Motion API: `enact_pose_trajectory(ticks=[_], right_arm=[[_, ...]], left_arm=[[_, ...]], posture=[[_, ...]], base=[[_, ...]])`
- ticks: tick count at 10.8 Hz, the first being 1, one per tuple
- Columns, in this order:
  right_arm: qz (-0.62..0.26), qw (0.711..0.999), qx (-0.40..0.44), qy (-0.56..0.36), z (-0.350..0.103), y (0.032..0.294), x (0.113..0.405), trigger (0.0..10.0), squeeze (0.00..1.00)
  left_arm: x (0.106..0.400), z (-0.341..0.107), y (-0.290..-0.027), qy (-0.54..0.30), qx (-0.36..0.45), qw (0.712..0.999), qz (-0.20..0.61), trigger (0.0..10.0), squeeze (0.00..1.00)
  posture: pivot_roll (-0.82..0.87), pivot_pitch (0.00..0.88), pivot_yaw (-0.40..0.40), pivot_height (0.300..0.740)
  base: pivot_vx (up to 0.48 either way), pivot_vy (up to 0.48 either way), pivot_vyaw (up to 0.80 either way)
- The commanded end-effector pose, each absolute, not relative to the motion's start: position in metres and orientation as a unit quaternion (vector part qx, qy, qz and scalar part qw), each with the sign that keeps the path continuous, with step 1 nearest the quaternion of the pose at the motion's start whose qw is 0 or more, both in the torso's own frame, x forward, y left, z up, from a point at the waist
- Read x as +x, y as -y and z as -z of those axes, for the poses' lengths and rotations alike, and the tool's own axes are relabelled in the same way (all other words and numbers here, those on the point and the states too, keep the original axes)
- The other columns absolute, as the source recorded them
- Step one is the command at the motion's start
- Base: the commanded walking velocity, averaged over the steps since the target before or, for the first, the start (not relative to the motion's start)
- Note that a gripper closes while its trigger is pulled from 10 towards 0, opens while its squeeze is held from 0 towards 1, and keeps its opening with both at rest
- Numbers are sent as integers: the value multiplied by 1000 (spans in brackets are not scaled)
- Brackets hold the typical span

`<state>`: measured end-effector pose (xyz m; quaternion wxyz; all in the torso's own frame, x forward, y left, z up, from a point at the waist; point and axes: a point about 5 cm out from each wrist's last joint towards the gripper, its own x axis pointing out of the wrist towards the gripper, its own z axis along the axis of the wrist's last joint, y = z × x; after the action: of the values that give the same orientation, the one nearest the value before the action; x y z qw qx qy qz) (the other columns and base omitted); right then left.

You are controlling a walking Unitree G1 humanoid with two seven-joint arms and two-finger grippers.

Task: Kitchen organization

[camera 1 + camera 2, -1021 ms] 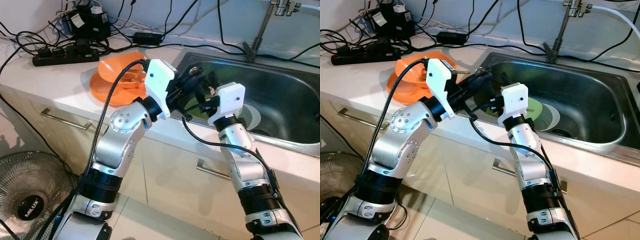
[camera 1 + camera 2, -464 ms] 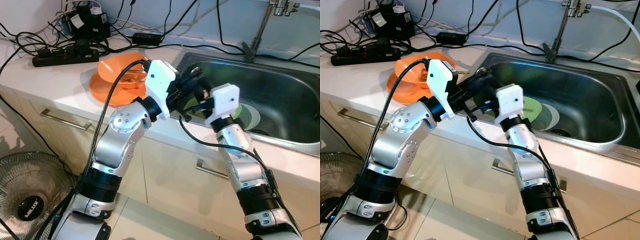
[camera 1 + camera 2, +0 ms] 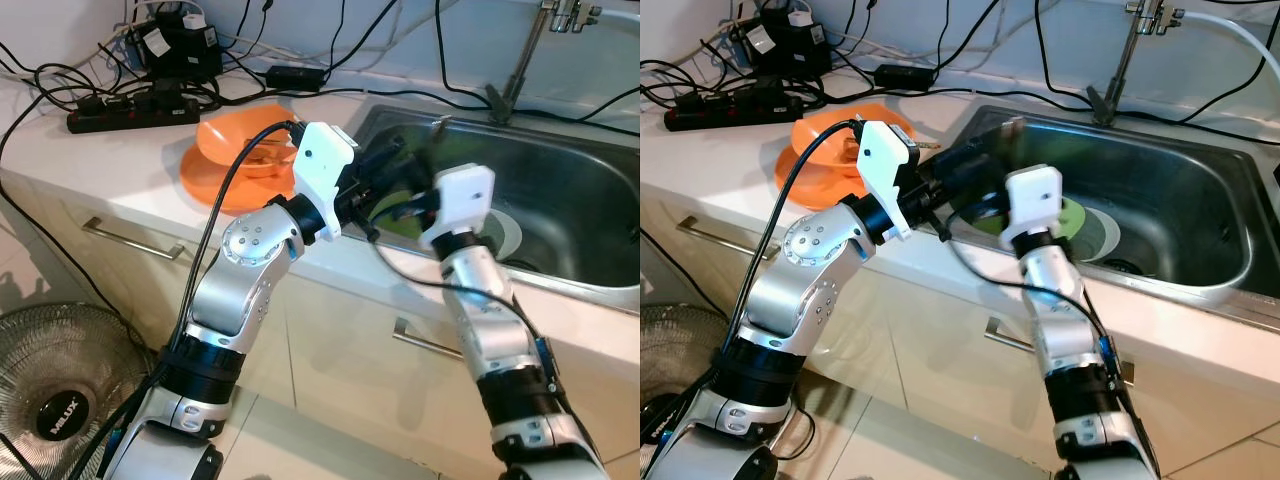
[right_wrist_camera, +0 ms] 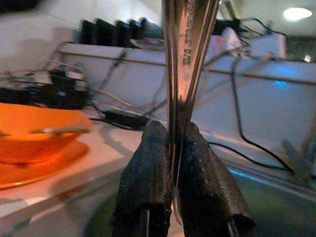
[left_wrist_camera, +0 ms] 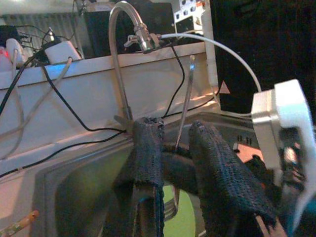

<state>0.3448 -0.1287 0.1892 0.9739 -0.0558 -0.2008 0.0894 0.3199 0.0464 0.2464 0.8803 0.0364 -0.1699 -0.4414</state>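
A metal fork [image 4: 190, 44] stands upright with my right gripper [image 4: 174, 128] shut on its handle. The handle tip [image 3: 437, 128] pokes up over the left end of the steel sink [image 3: 570, 180]. My left gripper [image 5: 175, 133] hovers close beside it, open. In the left wrist view the fork [image 5: 185, 98] shows between and beyond its two fingers, touching neither. Below, a green plate [image 3: 1068, 215] lies on a white plate [image 3: 1102, 238] in the sink. An orange bowl [image 3: 243, 138] on an orange plate [image 3: 205, 175] rests on the counter left of the sink.
A faucet [image 3: 515, 60] rises behind the sink. A black power strip [image 3: 130, 110] and tangled cables crowd the back left of the counter. A floor fan [image 3: 60, 400] stands low on the left, by the cabinet drawers [image 3: 130, 240].
My right gripper has swung a little to the right with the fork, away from the left gripper. The left arm has hardly moved.
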Motion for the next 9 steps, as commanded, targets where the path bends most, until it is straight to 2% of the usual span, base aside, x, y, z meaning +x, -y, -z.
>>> enact_pose_trajectory(ticks=[1, 3, 4, 5, 6, 7, 9], right_arm=[[-78, 974, -51, 206, -195, 131, 348, 0, 0], [-37, 981, -37, 187, -194, 142, 356, 0, 0], [-1, 987, -45, 154, -189, 154, 366, 0, 0], [11, 989, -55, 136, -187, 159, 370, 10000, 0], [27, 992, -64, 101, -183, 167, 379, 10000, 0], [30, 995, -54, 84, -182, 171, 386, 10000, 0], [24, 998, -50, 41, -173, 169, 393, 10000, 0]], left_arm=[[321, -248, -48, 169, 37, 881, 440, 10000, 1000], [323, -249, -53, 173, 34, 890, 420, 10000, 980], [326, -243, -59, 159, 37, 901, 402, 10000, 0], [327, -234, -63, 146, 51, 907, 391, 10000, 0], [328, -217, -71, 120, 62, 921, 366, 10000, 0], [328, -196, -78, 83, 110, 931, 339, 10000, 0], [322, -180, -77, 55, 99, 935, 336, 10000, 0]], posture=[[198, 30, 32, 740], [198, 29, 32, 740], [203, 22, 31, 740], [201, 22, 32, 740], [208, 24, 28, 740], [213, 28, 23, 740], [221, 28, 13, 740]], base=[[0, 0, 0], [0, 0, 0], [0, 0, 0], [0, 0, 0], [0, 0, 0], [0, 0, 0], [0, 0, 0]])
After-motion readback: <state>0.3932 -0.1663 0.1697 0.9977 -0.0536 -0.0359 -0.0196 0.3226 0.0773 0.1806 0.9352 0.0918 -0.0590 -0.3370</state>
